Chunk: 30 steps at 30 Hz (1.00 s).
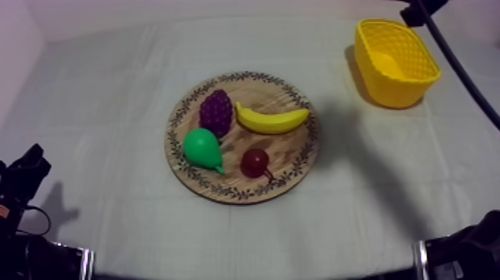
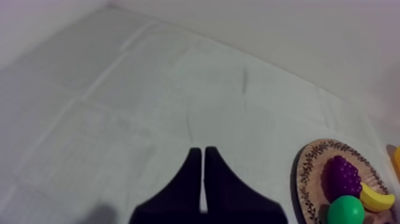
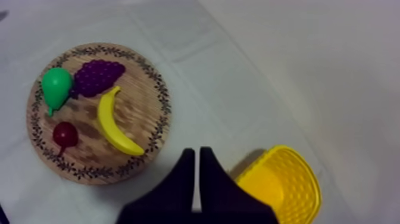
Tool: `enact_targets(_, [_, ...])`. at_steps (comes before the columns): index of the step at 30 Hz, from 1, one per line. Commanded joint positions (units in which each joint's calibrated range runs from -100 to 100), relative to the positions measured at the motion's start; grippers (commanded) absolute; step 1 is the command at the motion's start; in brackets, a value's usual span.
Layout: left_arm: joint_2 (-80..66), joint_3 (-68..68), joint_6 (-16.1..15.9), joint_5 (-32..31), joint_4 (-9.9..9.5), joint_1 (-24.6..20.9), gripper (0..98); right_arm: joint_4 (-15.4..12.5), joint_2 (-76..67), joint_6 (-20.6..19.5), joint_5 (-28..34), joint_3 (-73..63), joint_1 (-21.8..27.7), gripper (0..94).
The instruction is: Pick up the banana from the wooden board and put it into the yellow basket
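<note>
The yellow banana (image 1: 271,119) lies on the round wooden board (image 1: 292,149) at mid table, beside purple grapes (image 1: 216,112), a green pear (image 1: 202,147) and a small red fruit (image 1: 255,161). The yellow basket (image 1: 398,89) stands at the far right with nothing in it. My right gripper (image 3: 195,152) is shut on nothing, high above the cloth near the basket (image 3: 303,190). My left gripper (image 2: 203,151) is shut too, low at the table's left, well short of the board (image 2: 312,173).
My right arm (image 1: 461,67) comes in from the upper right, passing just beside the basket. My left arm (image 1: 22,179) rests at the lower left edge. Bare cloth lies between board and basket.
</note>
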Motion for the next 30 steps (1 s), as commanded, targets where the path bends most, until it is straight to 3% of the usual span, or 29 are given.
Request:
enact_targets(1, [-0.05,-0.01,-0.01,0.00,0.03,0.02,0.1,0.20,1.23,-0.14,2.24,-2.02,-1.06,0.5])
enact_targets(20, [-0.05,-0.01,0.02,0.00,0.03,0.02,0.1,2.97,13.00,-1.31,14.70,-10.54,-7.89,0.5])
enact_targets(30, [-0.05,-0.01,-0.01,0.00,0.03,0.02,0.1,2.61,16.75,-2.32,12.85,-11.33,-8.79,3.5])
